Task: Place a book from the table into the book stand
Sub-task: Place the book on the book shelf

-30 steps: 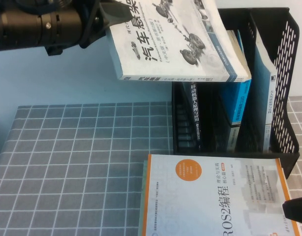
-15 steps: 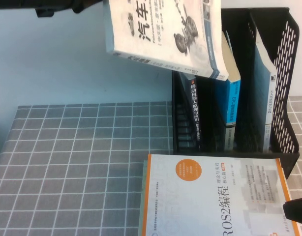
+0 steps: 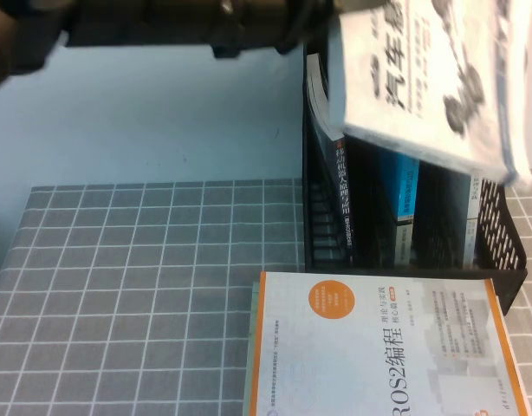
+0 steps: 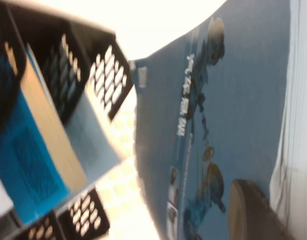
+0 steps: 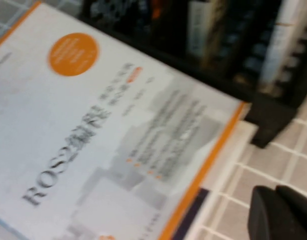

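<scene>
Book (image 3: 426, 82) — the white paperback with grey car drawings and a bold black title — is being held in the air, tilted, above the book stand (image 3: 500, 260) at the far right of the table (image 3: 145, 277). Its top edge is being cut off by the high view, and its lower corner is hanging over the stand's right side. It is being pinched by the left gripper (image 4: 253, 210), one dark finger of which is being pressed flat on the cover in the left wrist view. A dark-spined book (image 3: 344, 195) and blue books (image 3: 405, 186) are being kept upright in the stand's compartments. An orange-edged white book (image 3: 379, 347) is lying flat in front of the stand. The right gripper (image 5: 281, 215) is being held low, near that book's corner — its fingers are closed.
</scene>
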Tool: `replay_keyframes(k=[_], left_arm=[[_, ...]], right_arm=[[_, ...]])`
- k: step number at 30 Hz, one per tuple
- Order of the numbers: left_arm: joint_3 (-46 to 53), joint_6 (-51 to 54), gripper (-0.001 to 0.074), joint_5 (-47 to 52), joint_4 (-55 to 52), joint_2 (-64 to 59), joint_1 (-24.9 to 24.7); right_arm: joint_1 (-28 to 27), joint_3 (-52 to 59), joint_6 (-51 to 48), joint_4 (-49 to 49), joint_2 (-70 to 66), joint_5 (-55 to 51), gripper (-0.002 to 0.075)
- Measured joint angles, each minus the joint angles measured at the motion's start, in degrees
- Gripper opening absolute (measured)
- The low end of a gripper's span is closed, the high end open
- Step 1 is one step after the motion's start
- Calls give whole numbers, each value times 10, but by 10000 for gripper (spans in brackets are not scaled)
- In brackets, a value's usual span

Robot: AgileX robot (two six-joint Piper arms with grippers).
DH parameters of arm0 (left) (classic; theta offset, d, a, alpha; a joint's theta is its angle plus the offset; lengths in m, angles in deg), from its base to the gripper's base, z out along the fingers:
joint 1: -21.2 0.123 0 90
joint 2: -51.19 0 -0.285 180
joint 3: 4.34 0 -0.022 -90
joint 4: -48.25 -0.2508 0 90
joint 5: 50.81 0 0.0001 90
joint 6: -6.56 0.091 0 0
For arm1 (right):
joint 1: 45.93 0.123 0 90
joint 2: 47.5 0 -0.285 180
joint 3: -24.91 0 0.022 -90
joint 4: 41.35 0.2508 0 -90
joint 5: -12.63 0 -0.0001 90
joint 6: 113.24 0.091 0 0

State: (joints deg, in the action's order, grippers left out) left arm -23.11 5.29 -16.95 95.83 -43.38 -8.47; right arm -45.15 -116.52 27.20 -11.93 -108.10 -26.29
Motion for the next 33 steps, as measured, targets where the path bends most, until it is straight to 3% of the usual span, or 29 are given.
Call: replay_keyframes(k=[7,12,27,33], left_arm=[[-35,-8,113,-19,-8,-62,-26],[-77,-50,113,-36,-42,-93,-35],[-101,-193,113,-27,-189,-165,-64],[-101,-251,113,-27,-262,-169,-67]], right_arm=[[0,-106,290,-355,18,-45,-4],[0,-133,404,-504,26,-88,-4],[0,-137,400,-453,34,-75,-4],[0,-137,327,-355,25,-64,-4]])
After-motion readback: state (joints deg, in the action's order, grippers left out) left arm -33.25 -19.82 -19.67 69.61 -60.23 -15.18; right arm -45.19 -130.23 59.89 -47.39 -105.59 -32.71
